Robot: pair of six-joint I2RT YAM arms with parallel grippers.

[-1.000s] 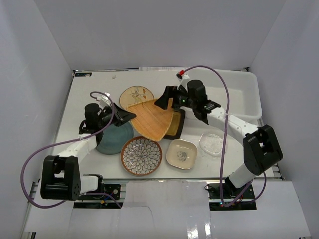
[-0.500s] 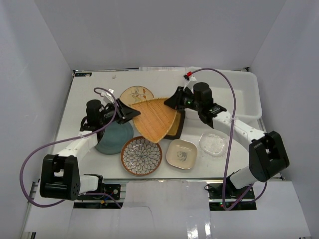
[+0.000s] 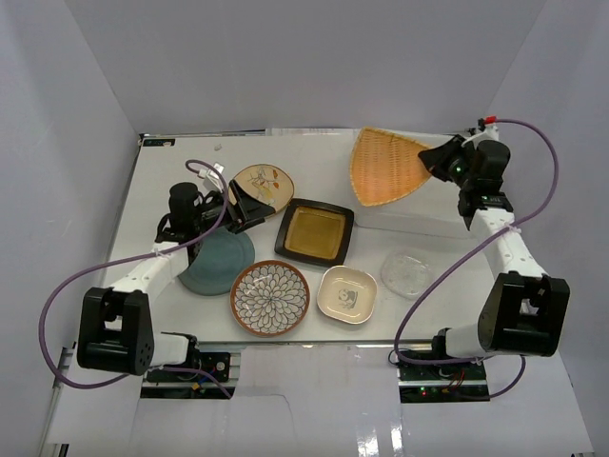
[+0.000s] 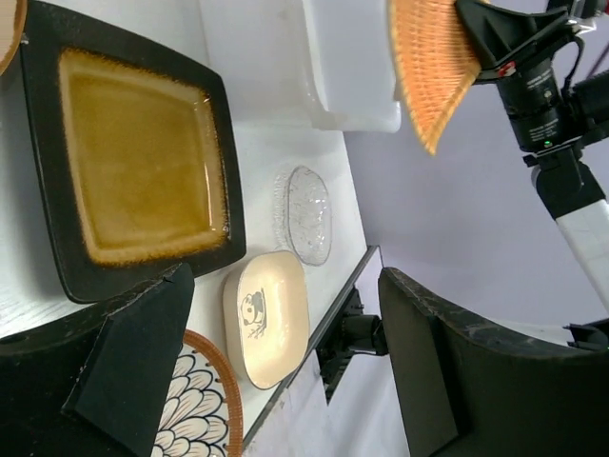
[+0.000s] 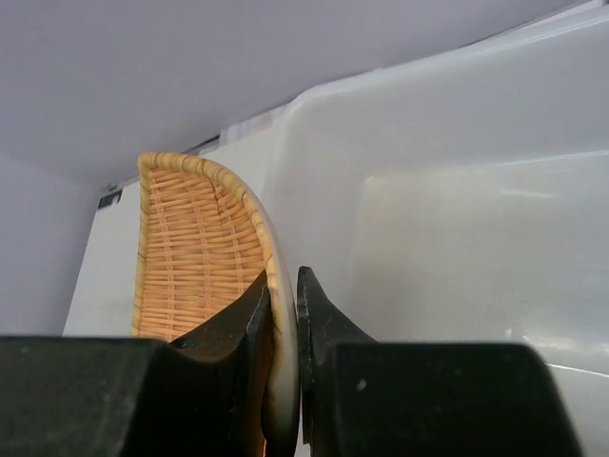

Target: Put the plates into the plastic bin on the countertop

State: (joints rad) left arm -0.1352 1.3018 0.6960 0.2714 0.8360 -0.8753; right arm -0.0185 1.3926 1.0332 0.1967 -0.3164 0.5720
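Note:
My right gripper (image 3: 434, 160) is shut on the rim of the wooden fan-shaped plate (image 3: 385, 168), holding it tilted over the left end of the plastic bin (image 3: 487, 195). In the right wrist view the fingers pinch the woven plate (image 5: 190, 243) at its edge, gripper (image 5: 284, 286), with the bin (image 5: 457, 190) behind. My left gripper (image 3: 249, 211) stands open and empty above the countertop (image 3: 171, 171), between the teal plate (image 3: 217, 263) and the black square plate (image 3: 315, 231). On the countertop also lie the bird plate (image 3: 262, 180), petal-patterned plate (image 3: 270, 296), cream rounded-square plate (image 3: 346, 294) and clear glass plate (image 3: 404, 274).
The left wrist view, past its open gripper (image 4: 285, 276), shows the black square plate (image 4: 143, 171), glass plate (image 4: 309, 214), cream plate (image 4: 268, 314) and the table's near edge. White walls enclose the table on three sides. Purple cables loop off both arms.
The right arm has swung right, carrying the woven plate from the table's middle to over the bin. The left gripper opened and let go of it, and the black square plate is uncovered.

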